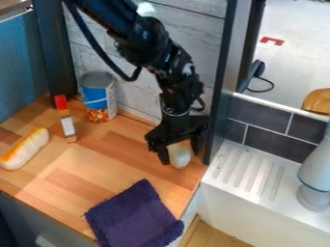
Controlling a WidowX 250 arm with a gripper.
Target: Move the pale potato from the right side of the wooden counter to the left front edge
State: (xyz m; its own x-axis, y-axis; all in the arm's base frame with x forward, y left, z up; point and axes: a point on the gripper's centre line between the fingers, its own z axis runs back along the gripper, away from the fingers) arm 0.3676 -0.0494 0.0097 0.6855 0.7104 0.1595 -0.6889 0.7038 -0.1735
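The black gripper (180, 153) hangs low at the right end of the wooden counter, close to the dark upright post. Right at it is a small, pale, rounded object (180, 158), partly covered from above by the gripper. Whether the object is held or only stands on the counter, I cannot tell.
A blue-and-orange can (98, 96) stands against the back wall, with a red-and-white brush-like item (65, 119) to its left. Farther left lies a bread-like toy (24, 148). A purple cloth (133, 217) covers the counter's front edge. Right of the post is a white ribbed drainboard (248, 171).
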